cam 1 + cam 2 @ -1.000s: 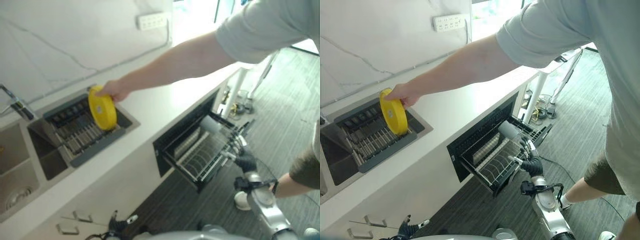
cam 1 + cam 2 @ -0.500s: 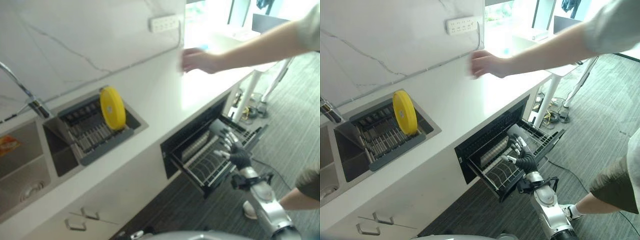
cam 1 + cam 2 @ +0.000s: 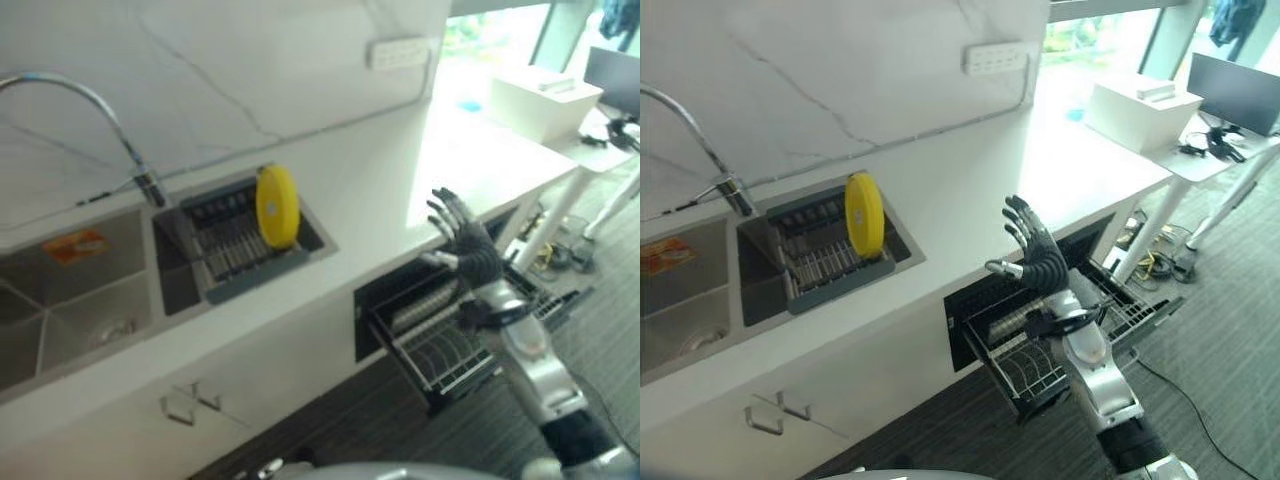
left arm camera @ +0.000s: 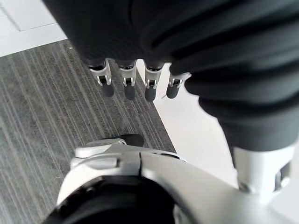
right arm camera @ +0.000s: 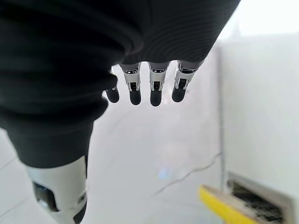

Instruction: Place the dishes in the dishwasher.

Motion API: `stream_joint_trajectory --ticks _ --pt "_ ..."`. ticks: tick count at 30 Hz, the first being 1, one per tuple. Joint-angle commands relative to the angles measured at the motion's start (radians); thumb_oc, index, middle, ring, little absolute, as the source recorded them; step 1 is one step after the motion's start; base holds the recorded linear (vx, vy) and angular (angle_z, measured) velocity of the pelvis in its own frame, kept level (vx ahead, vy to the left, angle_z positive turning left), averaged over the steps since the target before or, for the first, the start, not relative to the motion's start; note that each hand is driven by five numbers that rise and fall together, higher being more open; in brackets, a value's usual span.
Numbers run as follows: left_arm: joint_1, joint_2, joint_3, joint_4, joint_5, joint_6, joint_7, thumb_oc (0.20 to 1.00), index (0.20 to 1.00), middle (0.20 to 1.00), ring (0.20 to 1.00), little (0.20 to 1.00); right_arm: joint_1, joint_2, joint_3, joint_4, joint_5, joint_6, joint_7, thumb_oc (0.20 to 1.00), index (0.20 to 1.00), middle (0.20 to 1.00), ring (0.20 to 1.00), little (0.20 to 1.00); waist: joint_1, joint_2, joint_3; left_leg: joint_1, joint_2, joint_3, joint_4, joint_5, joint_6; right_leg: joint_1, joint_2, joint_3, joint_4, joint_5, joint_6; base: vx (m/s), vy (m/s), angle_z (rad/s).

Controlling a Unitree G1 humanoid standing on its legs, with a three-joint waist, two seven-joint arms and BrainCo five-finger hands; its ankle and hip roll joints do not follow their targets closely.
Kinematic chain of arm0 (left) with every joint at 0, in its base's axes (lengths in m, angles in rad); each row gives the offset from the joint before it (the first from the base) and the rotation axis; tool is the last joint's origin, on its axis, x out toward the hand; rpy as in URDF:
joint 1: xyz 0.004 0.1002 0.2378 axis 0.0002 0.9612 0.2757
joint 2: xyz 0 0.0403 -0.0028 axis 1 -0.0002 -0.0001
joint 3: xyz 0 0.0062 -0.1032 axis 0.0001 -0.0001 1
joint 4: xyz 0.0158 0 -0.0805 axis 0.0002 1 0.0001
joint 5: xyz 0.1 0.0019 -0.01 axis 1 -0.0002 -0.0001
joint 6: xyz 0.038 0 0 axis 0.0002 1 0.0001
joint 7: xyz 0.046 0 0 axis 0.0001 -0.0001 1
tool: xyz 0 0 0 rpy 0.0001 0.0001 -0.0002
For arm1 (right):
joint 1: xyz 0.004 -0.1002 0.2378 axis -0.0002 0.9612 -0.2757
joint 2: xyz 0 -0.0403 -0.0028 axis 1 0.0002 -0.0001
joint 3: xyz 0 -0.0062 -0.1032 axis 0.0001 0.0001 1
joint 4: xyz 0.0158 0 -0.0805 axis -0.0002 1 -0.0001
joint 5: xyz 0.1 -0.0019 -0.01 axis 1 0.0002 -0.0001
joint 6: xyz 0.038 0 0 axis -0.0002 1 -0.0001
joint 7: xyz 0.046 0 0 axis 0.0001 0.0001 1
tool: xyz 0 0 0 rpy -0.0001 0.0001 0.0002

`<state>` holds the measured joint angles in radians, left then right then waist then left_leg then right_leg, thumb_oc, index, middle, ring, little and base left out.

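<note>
- Since a second ago the person's arm has gone from over the desk (image 3: 940, 215), leaving the yellow plate (image 3: 864, 214) standing on edge in the grey rack (image 3: 830, 262) set in the sink (image 3: 80, 300); the right hand (image 3: 1036, 252) has risen from the dishwasher's drawer (image 3: 1040, 350) to hang over the desk's near edge, and the whole view has shifted too, so the camera has moved.
- Right hand's fingers (image 5: 156, 86) are spread wide and straight, holding nothing; the plate shows as a yellow edge (image 5: 224, 205) past them in the right wrist view.
- Left hand (image 4: 135, 84) hangs low over the floor, fingers relaxed and empty.
- Step in hand, as I judge it: reach left and far across the desk to the plate.
- To do it well, the hand should come at the plate's upper rim, thumb on one face and fingers on the other, and lift straight up so the rim clears the rack's ribs before swinging right.
- A smooth plate held on edge may slip, so a firm pinch is wise.
- Dishwasher's drawer stands pulled out below the desk at right, its wire rack ready.
- Count: one plate, one grey rack, one drawer pulled out, one tap (image 3: 700, 140).
</note>
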<state>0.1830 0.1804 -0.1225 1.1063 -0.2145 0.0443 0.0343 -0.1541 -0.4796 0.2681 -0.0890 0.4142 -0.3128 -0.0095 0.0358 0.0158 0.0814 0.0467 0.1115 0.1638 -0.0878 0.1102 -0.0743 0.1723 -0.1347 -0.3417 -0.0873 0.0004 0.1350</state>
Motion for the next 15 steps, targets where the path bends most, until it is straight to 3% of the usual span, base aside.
stream_joint_trajectory --ticks 1,6,15 --pt "-0.067 0.006 -0.069 0.053 0.063 -0.031 0.003 1.000 1.000 1.000 1.000 1.000 -0.101 -0.010 -0.020 -0.041 0.080 0.005 -0.023 1.000 1.000 1.000 1.000 1.000 0.025 -0.020 0.048 0.017 -0.020 -0.029 0.075 -0.174 0.026 -0.043 -0.002 -0.022 0.146 -0.143 -0.050 0.05 0.008 0.18" --pt "-0.079 0.029 -0.121 0.015 0.148 -0.104 0.015 1.000 1.000 1.000 1.000 1.000 -0.225 0.029 -0.010 0.060 0.109 0.019 -0.062 1.000 1.000 1.000 1.000 1.000 0.070 -0.014 0.050 0.009 -0.025 -0.057 0.075 -0.167 0.022 -0.034 -0.005 -0.050 0.145 -0.143 -0.054 0.05 0.026 0.20" --pt "-0.081 0.057 -0.167 0.021 0.177 -0.079 -0.031 1.000 1.000 1.000 1.000 1.000 -0.419 0.073 -0.021 0.206 0.101 0.076 -0.117 1.000 1.000 1.000 1.000 1.000 0.126 0.001 0.062 -0.004 -0.030 -0.094 0.061 -0.144 0.017 -0.017 -0.021 -0.088 0.150 -0.145 -0.054 0.06 0.050 0.20"
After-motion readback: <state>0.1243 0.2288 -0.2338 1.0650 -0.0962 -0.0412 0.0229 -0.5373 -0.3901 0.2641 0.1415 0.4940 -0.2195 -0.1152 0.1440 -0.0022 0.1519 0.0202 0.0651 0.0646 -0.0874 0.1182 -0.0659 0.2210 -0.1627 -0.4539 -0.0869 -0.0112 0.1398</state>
